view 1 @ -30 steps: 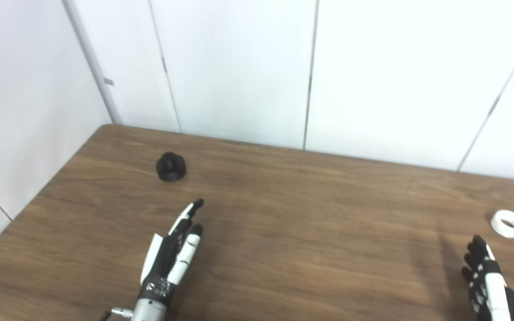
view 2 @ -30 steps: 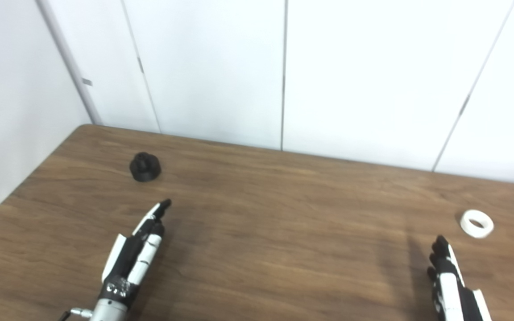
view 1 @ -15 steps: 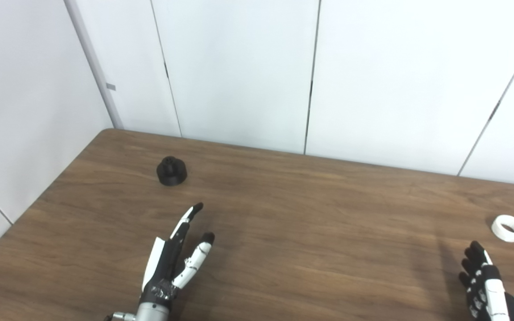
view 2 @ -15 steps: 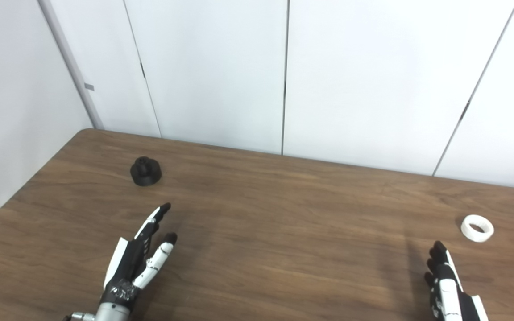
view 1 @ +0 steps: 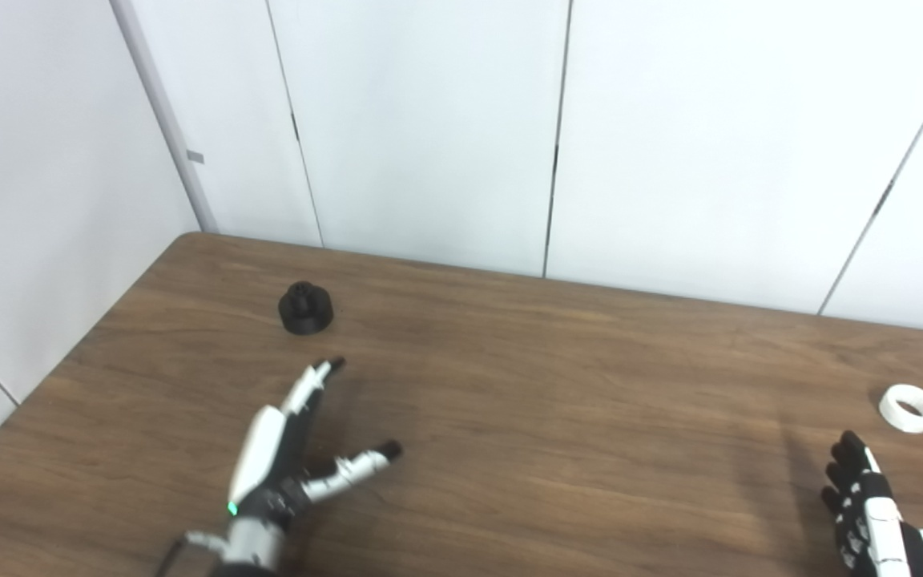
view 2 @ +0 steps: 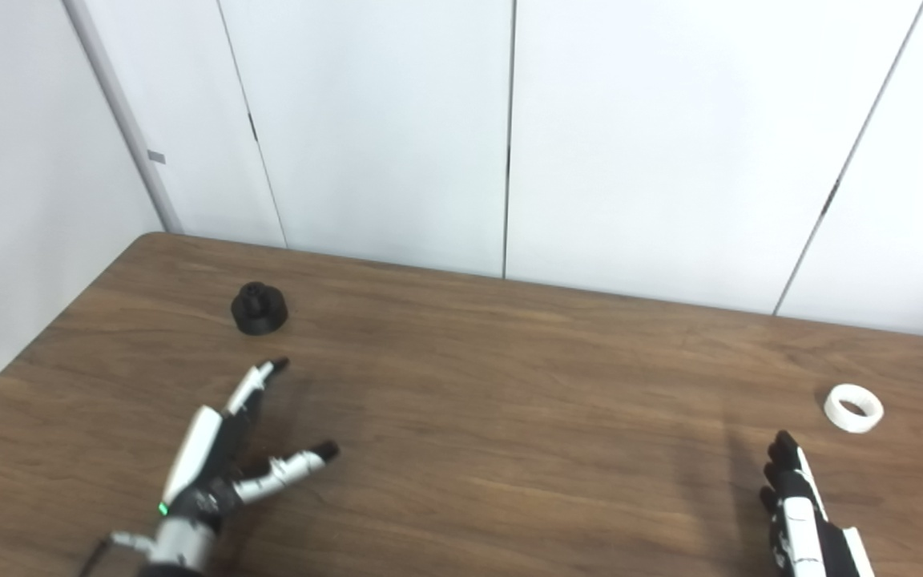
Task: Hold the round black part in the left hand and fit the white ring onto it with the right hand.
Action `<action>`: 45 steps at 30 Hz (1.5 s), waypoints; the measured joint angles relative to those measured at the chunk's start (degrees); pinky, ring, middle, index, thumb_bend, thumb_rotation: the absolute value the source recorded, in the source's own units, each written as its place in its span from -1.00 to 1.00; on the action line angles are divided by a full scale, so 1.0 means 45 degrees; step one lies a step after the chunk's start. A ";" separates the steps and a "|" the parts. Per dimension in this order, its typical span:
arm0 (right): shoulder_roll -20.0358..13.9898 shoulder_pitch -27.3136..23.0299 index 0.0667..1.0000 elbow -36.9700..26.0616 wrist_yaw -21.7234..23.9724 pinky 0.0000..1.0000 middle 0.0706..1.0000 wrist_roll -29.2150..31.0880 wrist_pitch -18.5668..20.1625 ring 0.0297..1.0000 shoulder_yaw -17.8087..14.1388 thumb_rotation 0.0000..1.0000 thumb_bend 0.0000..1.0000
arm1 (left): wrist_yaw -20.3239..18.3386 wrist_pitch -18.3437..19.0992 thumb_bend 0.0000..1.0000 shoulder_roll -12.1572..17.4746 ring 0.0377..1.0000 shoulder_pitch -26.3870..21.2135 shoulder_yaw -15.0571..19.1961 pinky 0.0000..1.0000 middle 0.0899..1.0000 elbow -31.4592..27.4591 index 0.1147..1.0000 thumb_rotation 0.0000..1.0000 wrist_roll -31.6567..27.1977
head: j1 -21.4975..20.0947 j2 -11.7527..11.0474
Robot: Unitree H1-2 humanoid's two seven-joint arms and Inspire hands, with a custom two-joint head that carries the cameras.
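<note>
1. Furthest left on my feed is the round black part (view 1: pixel 306 308). It sits upright on the wooden table (view 1: pixel 525 417), near the far left corner, with a small knob on top. Nothing touches it.

2. Nearer to me and a little right of it, I have the left hand (view 1: pixel 285 457) over the table. It is spread and holding nothing: the fingers (view 1: pixel 313 381) reach forward toward the black part, and the thumb (view 1: pixel 361 462) is splayed out to the right. The fingertips are well short of the part, with bare wood between them. A small green light glows at the wrist.

3. The middle of the table shows only wood grain, with white wall panels (view 1: pixel 429 128) behind it.

4. At the bottom right I see the right hand (view 2: pixel 798 505), partly cut off by the picture's edge. Its fingers point forward, close together and roughly straight, and it holds nothing.

5. Furthest right lies the white ring (view 2: pixel 853 408), flat on the table with its hole facing up, just beyond and to the right of the right hand's fingertips, not touching them.
</note>
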 measured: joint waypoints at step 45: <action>0.0034 0.0067 1.00 0.0065 -0.0061 1.00 1.00 -0.0545 -0.0321 1.00 0.0158 1.00 -0.24 | 0.0484 0.2743 1.00 0.3139 1.00 -0.6457 -0.1226 1.00 0.90 0.7646 0.63 -0.11 0.1488 | 0.0020 0.0254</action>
